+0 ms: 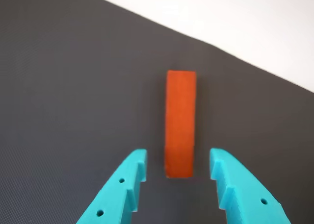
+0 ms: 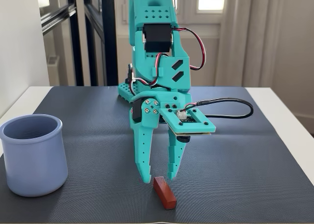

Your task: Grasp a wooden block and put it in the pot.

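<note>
Gripper (image 2: 158,177) points down over the dark mat (image 2: 235,155) on the bench (image 2: 284,116), fingers (image 2: 143,155) spread, holding nothing. In the wrist view the gripper (image 1: 178,161) straddles the near end of the wooden block (image 1: 180,121): the block runs toward 12 o'clock, gaps on both sides, no contact visible. In the fixed view the block (image 2: 164,192) lies flat on the mat just in front of the fingertips, toward 6 o'clock. The pot (image 2: 33,154) stands upright at 9 o'clock from the gripper, well apart, near the mat's left edge; its inside is partly visible.

arm (image 2: 157,33) top cut off; pincer (image 1: 179,162) base cropped.
</note>
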Controlling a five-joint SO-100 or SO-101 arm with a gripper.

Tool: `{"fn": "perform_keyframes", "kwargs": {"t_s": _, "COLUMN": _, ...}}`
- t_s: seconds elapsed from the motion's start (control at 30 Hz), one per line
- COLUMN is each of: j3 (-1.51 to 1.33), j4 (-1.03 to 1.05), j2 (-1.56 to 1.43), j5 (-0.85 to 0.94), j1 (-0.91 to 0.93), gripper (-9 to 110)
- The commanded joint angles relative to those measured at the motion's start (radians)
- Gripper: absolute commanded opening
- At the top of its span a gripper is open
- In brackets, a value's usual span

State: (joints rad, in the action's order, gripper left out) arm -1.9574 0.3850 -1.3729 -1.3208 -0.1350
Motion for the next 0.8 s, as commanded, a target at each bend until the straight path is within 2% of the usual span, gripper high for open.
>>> {"fn": "perform_keyframes", "kwargs": {"t_s": 0.0, "j3": 0.032, "j4": 0.000, "j2": -0.006, "j5": 0.021, "j1": -0.014, "gripper": 15}}
{"fn": "perform_keyframes", "kwargs": {"t_s": 0.77, "j3": 0.109, "j4": -0.023, "j2": 0.127, "j5": 0.097, "j1": 0.031, "gripper": 15}}
